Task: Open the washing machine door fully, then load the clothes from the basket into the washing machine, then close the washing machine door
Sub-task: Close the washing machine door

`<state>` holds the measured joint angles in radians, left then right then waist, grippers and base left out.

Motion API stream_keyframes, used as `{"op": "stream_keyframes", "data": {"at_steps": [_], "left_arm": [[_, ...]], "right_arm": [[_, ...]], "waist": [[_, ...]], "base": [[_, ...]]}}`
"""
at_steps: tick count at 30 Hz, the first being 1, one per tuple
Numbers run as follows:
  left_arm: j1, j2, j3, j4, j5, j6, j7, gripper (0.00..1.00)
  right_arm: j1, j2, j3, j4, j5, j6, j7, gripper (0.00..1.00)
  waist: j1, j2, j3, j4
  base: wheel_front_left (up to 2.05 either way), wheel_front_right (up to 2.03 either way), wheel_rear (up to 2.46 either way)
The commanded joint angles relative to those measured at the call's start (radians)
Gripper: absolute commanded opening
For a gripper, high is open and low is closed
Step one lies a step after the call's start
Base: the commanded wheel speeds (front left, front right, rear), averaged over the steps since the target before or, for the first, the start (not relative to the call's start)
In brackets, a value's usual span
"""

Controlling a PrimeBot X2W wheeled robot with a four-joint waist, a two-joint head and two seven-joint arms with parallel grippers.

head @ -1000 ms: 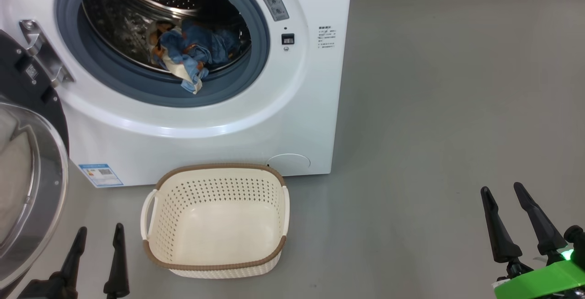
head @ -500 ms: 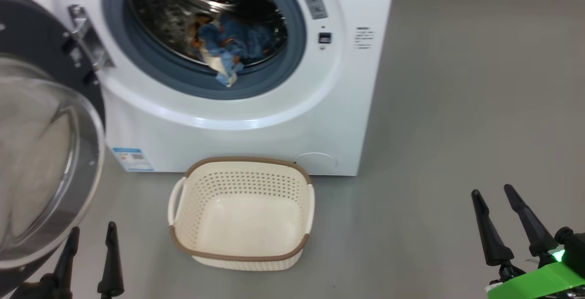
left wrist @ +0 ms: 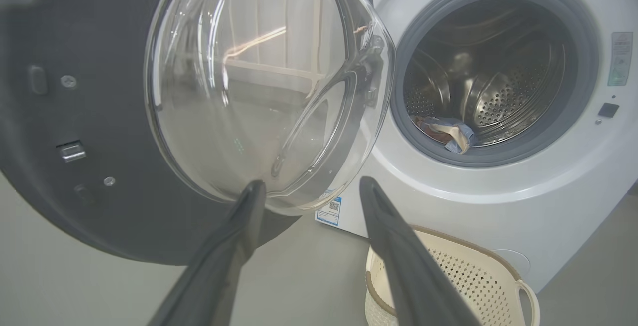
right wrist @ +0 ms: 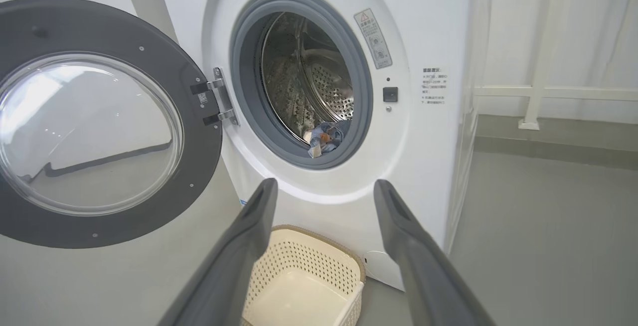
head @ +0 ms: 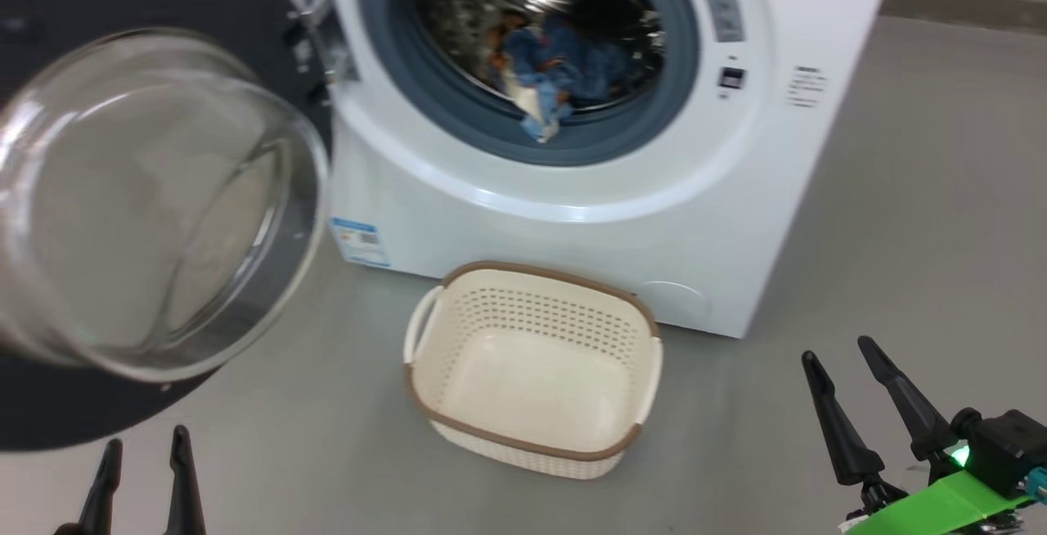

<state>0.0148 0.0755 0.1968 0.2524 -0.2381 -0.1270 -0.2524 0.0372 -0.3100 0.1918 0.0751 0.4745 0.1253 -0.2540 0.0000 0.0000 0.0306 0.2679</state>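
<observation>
With left gripper (left wrist: 311, 182) and right gripper (right wrist: 325, 182) spread empty, push washing machine door (right wrist: 199, 116) shut, first tucking clothes (head: 564, 69) seemingly overhanging gasket (head: 458, 110).

Head cam sits up high and tips down at the floor (head: 900, 232): washer (head: 572, 216) up at 12 o'clock, door (head: 155, 200) at 9, basket (head: 536, 318) just below centre. Left wrist cam is low and really close to the door, looking roughly level at it, with the drum opening (left wrist: 493, 67) off at 2 o'clock. Right wrist cam hangs further back, facing the washer front at a slight angle, door at 9 too. All three catch the door, the drum opening and the basket.
</observation>
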Motion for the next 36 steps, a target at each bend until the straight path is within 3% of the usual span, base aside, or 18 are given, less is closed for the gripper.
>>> {"op": "stream_keyframes", "data": {"at_steps": [1,10,29,30,31,32,33,36], "left_arm": [[-0.001,0.008,0.036,-0.036,0.000,-0.004,-0.009,1.00],[0.005,-0.008,0.040,-0.046,-0.006,-0.004,-0.009,1.00],[0.004,-0.020,0.047,-0.064,-0.031,-0.004,-0.009,1.00],[0.001,-0.020,0.045,-0.069,-0.035,-0.004,-0.009,0.84],[-0.003,-0.019,0.043,-0.077,-0.040,-0.004,-0.009,0.43],[-0.009,-0.017,0.045,-0.089,-0.050,-0.004,-0.009,0.16],[-0.017,-0.011,0.048,-0.102,-0.060,-0.004,-0.009,0.00],[-0.052,0.023,0.064,-0.150,-0.111,-0.004,-0.009,0.00]], "right_arm": [[-0.038,-0.027,0.023,-0.021,-0.007,0.005,-0.008,1.00],[-0.059,-0.044,0.057,-0.022,-0.005,0.005,-0.008,1.00],[-0.069,-0.046,0.080,-0.016,0.002,0.005,-0.008,1.00],[-0.068,-0.046,0.080,-0.016,0.002,0.005,-0.008,1.00],[-0.068,-0.047,0.079,-0.017,0.002,0.005,-0.008,1.00],[-0.067,-0.047,0.079,-0.017,0.002,0.005,-0.008,1.00],[-0.067,-0.047,0.078,-0.018,0.002,0.005,-0.008,1.00],[-0.066,-0.051,0.076,-0.021,0.001,0.005,-0.008,1.00]], "waist": [[0.0000,0.0000,-0.006,0.093],[0.0000,0.0000,0.012,0.205],[0.0000,0.0000,0.015,0.246],[0.0000,0.0000,0.016,0.246],[0.0000,0.0000,0.018,0.246],[0.0000,0.0000,0.020,0.246],[0.0000,0.0000,0.023,0.247],[0.0000,0.0000,0.034,0.249]], "base": [[0.00,0.00,0.00],[0.00,0.00,0.00],[0.00,0.00,0.00],[0.00,0.00,0.00],[0.00,0.00,0.00],[0.00,0.00,0.00],[0.00,0.00,0.00],[0.00,0.00,0.00]]}}
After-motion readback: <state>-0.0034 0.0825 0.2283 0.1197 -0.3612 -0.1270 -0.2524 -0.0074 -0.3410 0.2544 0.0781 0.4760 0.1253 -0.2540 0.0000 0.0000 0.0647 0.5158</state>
